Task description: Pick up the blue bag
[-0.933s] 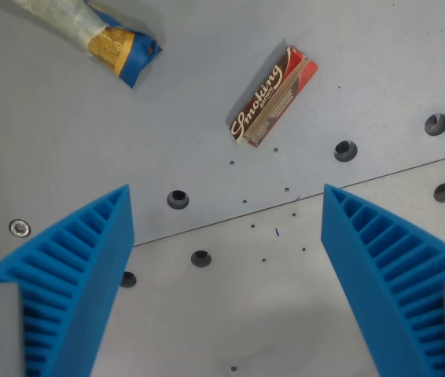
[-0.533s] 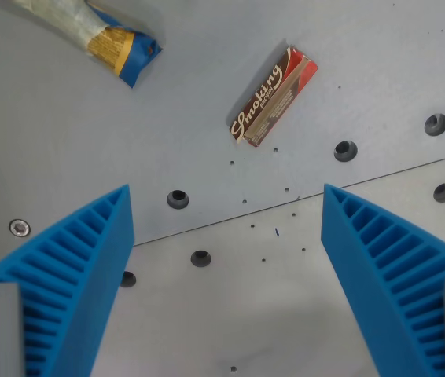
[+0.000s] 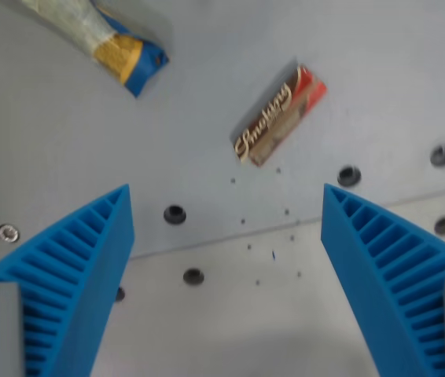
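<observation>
Nearest the camera, the gripper (image 3: 226, 236) is seen spread wide, its two blue ribbed fingers (image 3: 73, 275) standing far apart at the wrist view's left and right, and nothing is held between them. Beneath the gap only the grey table (image 3: 42, 149), with its bolt holes and a seam line, is shown. Farther off, near the middle, a red and brown packet (image 3: 279, 115) is laid at a slant. Farthest away, at the upper left corner, the blue bag (image 3: 116, 49) is found, partly cut off by the frame edge, well apart from the gripper. Since the packet is lying closer to the gripper's line than the bag, a wrong grasp could be made on it. The frame is blurred, so aim could be misjudged, and the bag's thin crinkled end could be pinched and lost.
</observation>
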Controlling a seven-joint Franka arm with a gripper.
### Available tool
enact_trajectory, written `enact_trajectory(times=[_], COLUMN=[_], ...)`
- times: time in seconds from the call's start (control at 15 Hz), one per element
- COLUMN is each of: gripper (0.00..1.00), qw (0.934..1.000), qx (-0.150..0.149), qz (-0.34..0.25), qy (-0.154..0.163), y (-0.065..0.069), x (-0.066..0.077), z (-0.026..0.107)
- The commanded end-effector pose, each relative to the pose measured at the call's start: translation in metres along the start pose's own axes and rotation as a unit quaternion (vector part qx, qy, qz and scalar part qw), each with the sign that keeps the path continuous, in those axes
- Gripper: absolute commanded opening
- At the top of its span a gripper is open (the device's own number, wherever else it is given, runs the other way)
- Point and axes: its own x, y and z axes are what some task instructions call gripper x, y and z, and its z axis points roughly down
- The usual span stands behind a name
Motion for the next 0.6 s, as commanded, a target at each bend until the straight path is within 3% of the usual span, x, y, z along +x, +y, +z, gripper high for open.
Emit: enact_trajectory(times=[0.07,0.6], gripper=[1.0,1.0], qw=[0.9924,0.9684], qx=[-0.003,-0.004], qz=[-0.121,-0.248], qy=[0.02,0.027], y=[-0.004,-0.015], x=[0.014,0.048], z=[0.014,0.052])
